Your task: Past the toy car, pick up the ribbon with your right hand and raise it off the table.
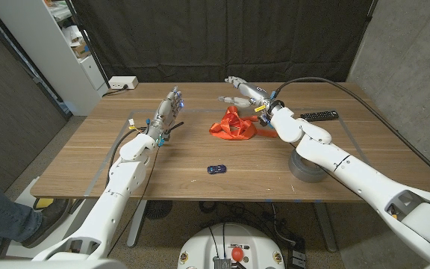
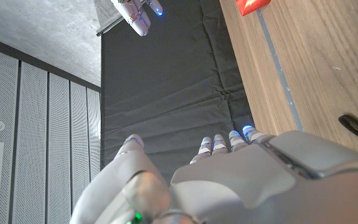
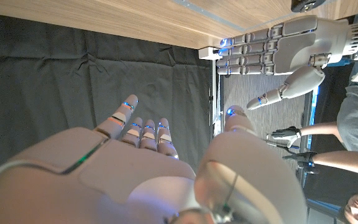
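Nearest the robot, a small blue toy car (image 1: 216,169) sits alone on the wooden table (image 1: 178,179), about mid-width and well short of the goal. Beyond it, toward the far middle of the table, lies the ribbon (image 1: 234,125): a crumpled orange-red heap of loose loops, soft and bunched, with no firm edge to catch. The right hand (image 1: 243,93) hovers just past and above that heap, fingers spread and holding nothing, so the step in hand looks like the approach, with no grasp made. Next it likely has to come down and back toward the near side onto the folds, close on a good bunch of cloth, then lift. Off to the left, the left hand (image 1: 168,112) is held level with fingers apart, empty, well clear of the ribbon.
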Controlling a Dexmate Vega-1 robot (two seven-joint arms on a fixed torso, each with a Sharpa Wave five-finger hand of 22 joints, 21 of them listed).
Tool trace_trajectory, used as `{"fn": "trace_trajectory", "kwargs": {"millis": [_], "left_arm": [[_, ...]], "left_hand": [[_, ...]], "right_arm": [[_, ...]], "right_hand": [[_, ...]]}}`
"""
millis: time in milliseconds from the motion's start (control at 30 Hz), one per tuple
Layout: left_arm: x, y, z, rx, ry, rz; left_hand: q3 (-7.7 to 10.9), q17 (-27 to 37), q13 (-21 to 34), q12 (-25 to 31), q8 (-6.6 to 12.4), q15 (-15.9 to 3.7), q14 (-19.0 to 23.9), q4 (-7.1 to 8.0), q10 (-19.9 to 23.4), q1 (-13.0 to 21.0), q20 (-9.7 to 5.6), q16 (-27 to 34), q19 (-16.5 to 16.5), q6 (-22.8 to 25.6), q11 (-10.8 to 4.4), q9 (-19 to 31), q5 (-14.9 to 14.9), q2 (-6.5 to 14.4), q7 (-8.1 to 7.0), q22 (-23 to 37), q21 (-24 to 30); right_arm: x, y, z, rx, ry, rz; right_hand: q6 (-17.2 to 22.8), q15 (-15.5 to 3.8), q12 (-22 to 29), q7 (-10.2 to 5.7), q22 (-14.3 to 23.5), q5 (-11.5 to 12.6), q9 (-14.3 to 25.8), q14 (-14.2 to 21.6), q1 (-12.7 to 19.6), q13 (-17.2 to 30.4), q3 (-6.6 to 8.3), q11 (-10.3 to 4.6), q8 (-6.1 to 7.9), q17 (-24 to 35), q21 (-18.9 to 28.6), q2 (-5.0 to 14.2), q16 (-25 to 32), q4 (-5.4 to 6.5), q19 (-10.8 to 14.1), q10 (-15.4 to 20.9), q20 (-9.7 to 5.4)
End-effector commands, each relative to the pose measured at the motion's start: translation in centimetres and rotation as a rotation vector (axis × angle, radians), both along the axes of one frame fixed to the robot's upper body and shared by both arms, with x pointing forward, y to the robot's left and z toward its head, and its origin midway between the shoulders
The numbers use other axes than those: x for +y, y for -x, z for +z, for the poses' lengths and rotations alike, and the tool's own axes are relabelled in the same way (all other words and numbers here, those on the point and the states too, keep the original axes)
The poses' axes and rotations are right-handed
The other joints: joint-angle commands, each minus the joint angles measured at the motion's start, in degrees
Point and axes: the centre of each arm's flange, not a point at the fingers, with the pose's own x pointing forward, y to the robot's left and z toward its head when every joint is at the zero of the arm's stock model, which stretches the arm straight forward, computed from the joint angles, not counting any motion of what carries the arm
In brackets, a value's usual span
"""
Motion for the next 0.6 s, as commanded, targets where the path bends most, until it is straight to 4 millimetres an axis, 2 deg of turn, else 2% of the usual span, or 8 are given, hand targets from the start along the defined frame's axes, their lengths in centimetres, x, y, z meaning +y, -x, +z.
{"fn": "trace_trajectory", "kwargs": {"millis": [33,600], "left_arm": [[-0.04,-0.19,0.02,0.005,-0.003,-0.004],[-0.19,-0.36,-0.22,0.005,-0.003,-0.012]], "left_hand": [[0.13,0.2,0.1,0.3,0.02,0.32,-0.4,-0.58,-0.4,0.4,-0.38,0.3,-1.9,0.2,0.16,0.2,-0.3,0.6,0.26,0.1,0.1],[0.07,0.2,0.1,0.2,0.02,0.61,-0.4,-0.73,-0.4,0.4,0.06,0.3,-2.1,0.2,0.22,0.2,-0.3,0.7,0.4,0.1,0.0]], "right_arm": [[0.26,0.24,-0.04,-0.04,0.059,-0.074],[0.84,0.81,-0.17,-0.059,0.128,-0.179]], "right_hand": [[0.5,-0.22,0.2,0.08,0.1,0.3,0.2,0.0,0.8,0.1,0.33,0.08,0.22,0.1,-0.2,0.02,0.0,-0.39,0.1,0.2,0.1],[0.2,-0.12,0.1,-0.07,0.1,0.4,0.2,0.5,1.5,0.1,0.5,-0.03,0.02,0.0,-0.6,0.02,0.1,-0.94,0.6,0.0,0.46]]}}
